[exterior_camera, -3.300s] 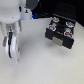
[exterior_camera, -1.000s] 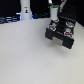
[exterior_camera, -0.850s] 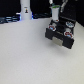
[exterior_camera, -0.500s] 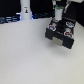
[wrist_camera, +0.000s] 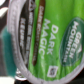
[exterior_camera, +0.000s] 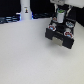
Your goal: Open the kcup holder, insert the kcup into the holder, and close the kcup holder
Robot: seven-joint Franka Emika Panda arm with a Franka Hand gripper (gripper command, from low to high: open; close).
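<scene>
The kcup holder (exterior_camera: 61, 34) is a black box at the exterior view's upper right, its drawer pulled out with round slots showing and a few coloured pods in them. My gripper (exterior_camera: 60, 16) hangs right above the drawer, shut on the kcup (exterior_camera: 60, 12), a small white pod with a green lid. In the wrist view the green lid (wrist_camera: 52, 42), with white lettering, fills nearly the whole picture. Whether the pod touches a slot is hidden by my fingers.
A tall white bottle-shaped object (exterior_camera: 25, 10) stands at the back on the exterior view's left. The white tabletop (exterior_camera: 30, 55) spreads in front of the holder. A dark edge runs along the back.
The arm has left the exterior view's left and now hangs over the holder. Over the last second the gripper with the pod has shifted only slightly above the drawer.
</scene>
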